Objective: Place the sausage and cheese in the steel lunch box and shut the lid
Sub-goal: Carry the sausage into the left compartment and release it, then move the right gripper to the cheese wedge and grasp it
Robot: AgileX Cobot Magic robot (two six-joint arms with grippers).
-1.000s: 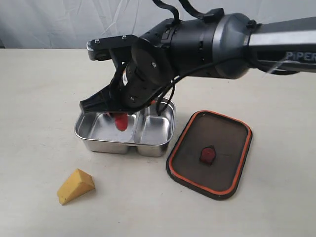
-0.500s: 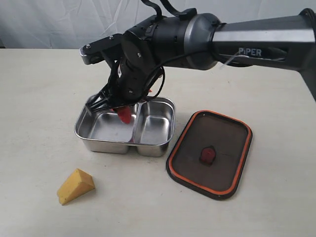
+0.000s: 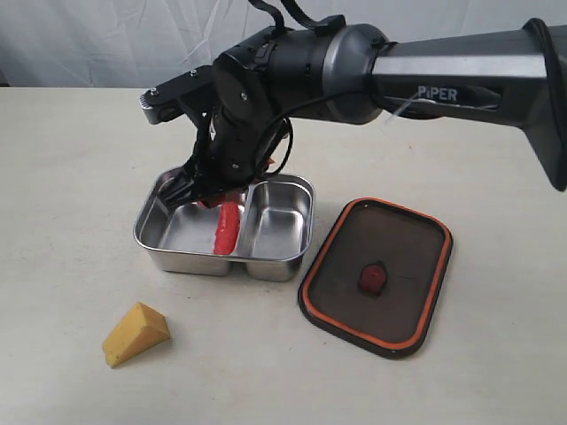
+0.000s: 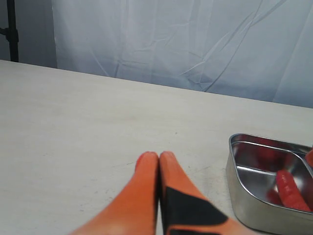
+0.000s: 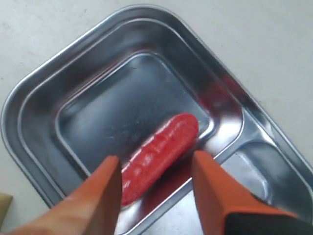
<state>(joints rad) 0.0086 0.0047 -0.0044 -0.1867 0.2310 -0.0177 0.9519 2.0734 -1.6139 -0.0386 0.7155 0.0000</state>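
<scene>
Cheese [image 3: 135, 334]: on the table [image 3: 71, 168], off the near left corner of the steel lunch box [image 3: 177, 259], apart from it.
Lid [image 3: 394, 241]: flat on the table, just right of the steel lunch box.
Sausage [image 3: 227, 227]: inside the steel lunch box, in its larger compartment, along the divider.
Right end effector [image 5: 155, 159]: over the sausage, fingers apart, empty.
Left end effector [image 4: 159, 157]: fingers together, empty, near the steel lunch box.

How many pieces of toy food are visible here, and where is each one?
2. The sausage lies in the wider compartment of the steel lunch box, beside the divider. The cheese lies on the table, outside the box. The right arm hides the box's far rim.
</scene>
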